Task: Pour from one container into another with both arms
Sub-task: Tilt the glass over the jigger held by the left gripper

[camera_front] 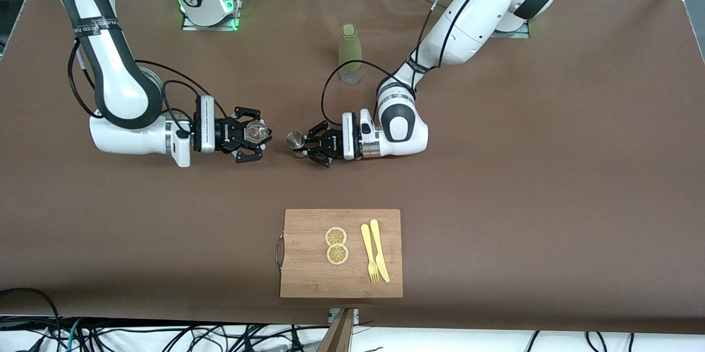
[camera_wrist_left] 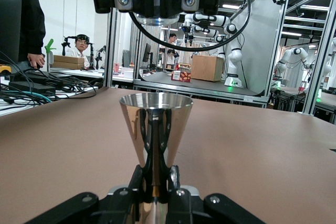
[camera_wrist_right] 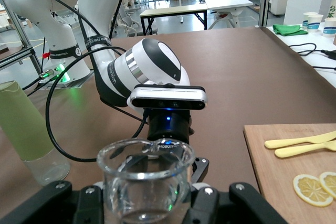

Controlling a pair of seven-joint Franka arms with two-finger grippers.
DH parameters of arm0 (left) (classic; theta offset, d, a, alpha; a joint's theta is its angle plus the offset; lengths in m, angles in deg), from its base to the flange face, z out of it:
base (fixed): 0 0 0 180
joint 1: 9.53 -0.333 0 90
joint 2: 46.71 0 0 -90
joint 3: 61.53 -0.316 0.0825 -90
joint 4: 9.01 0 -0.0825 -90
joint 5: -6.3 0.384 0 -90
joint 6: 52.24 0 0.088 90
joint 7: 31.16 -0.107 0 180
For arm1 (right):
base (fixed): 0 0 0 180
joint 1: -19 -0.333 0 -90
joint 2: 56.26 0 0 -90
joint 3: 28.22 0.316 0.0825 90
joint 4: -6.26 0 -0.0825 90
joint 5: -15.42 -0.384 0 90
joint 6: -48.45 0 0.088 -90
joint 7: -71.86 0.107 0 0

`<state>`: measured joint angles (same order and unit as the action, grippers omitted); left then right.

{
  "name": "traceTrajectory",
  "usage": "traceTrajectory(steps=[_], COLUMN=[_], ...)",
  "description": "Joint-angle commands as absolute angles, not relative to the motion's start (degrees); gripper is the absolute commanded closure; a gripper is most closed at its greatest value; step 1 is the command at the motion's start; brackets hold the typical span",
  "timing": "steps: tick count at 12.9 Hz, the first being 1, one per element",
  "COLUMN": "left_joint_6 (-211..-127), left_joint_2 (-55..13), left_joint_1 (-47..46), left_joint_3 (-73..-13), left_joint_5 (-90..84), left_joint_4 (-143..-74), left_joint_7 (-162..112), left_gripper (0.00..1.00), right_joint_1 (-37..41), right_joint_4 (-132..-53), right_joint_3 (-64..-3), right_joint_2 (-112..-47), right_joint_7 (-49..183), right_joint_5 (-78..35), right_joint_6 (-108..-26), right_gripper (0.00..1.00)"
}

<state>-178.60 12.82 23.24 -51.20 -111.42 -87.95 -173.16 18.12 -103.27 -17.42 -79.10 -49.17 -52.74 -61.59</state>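
Jaws of our left gripper (camera_front: 302, 145) are clamped on the narrow waist of the small silver metal hourglass-shaped jigger (camera_front: 296, 140), which stands upright with its open cone upward in the left wrist view (camera_wrist_left: 156, 129). Our right gripper (camera_front: 254, 140) has its jaws closed around the tiny clear round glass tumbler (camera_front: 256, 131), also upright, its rim and empty-looking bowl showing in the right wrist view (camera_wrist_right: 145, 179).

We hold both vessels over the bare middle of the brown tabletop (camera_front: 495, 176), the two grippers facing each other with a small gap between tumbler and jigger; they are near but not touching. The right gripper is held well above the left one, the right arm reaching from its end of the tabletop, the left arm from the other.

We see a tall olive-green bottle with a clear base (camera_front: 350, 53) standing on the tabletop, farther from the front camera than the grippers. Nearer to that camera lies a rectangular wooden cutting board with a metal handle (camera_front: 308, 275), carrying two round lemon slices (camera_front: 336, 245) and, beside them, a pale yellow plastic fork (camera_front: 369, 253) and knife (camera_front: 380, 250).
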Motion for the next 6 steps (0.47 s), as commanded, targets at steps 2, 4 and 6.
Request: traceTrajectory(steps=[2, 4, 6], left_joint_6=[-181.6, -182.0, -182.1], left_joint_2=[14.5, 14.8, 15.3], left_joint_1=[25.3, 25.5, 25.8], left_joint_3=[-52.0, -52.0, -52.0], left_joint_5=[-114.4, -114.7, -115.2], left_joint_4=[-84.3, -83.7, -83.3], left_joint_7=[-174.4, -174.4, -174.5], left_gripper=[1.0, 1.0, 1.0], right_joint_1=[18.1, 17.7, 17.2], right_joint_4=[-106.6, -106.6, -106.7], right_joint_3=[-16.5, -16.5, -16.5], right_joint_2=[-74.7, -74.6, -74.1], right_joint_7=[-48.3, -48.2, -48.0], right_joint_5=[-52.9, -52.9, -52.8], right_joint_6=[-64.6, -65.4, -66.6], right_gripper=[0.88, 0.88, 0.88])
